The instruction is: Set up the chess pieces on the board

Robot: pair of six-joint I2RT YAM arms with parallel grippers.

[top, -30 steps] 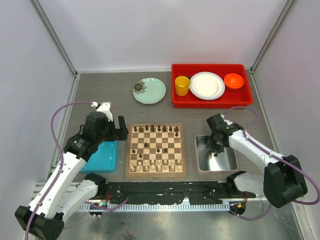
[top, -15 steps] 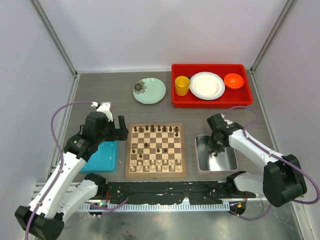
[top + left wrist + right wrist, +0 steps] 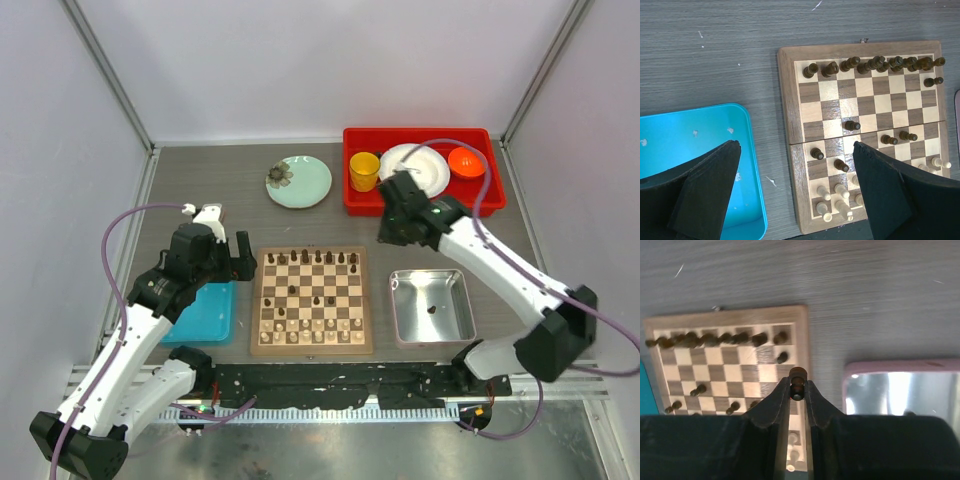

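We see a dark chess piece [image 3: 798, 373] pinched between the fingertips of the right gripper [image 3: 798, 390], raised near the far right corner of the board [image 3: 310, 349], which lies mid-table with other chessmen [image 3: 852, 125] standing on it. A loose dark piece [image 3: 431, 309] lies in the silver tray [image 3: 400, 300] beside the board. The left gripper [image 3: 796, 145] hangs spread wide by the blue tray [image 3: 205, 320].

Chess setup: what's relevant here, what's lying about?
Job: square wooden chessboard; dark brown and pale cream chessmen; dark chessman in right gripper; silver metal tray holding another.
Lying about: blue tray; pale green plate; red bin, yellow cup, white plate, orange bowl.
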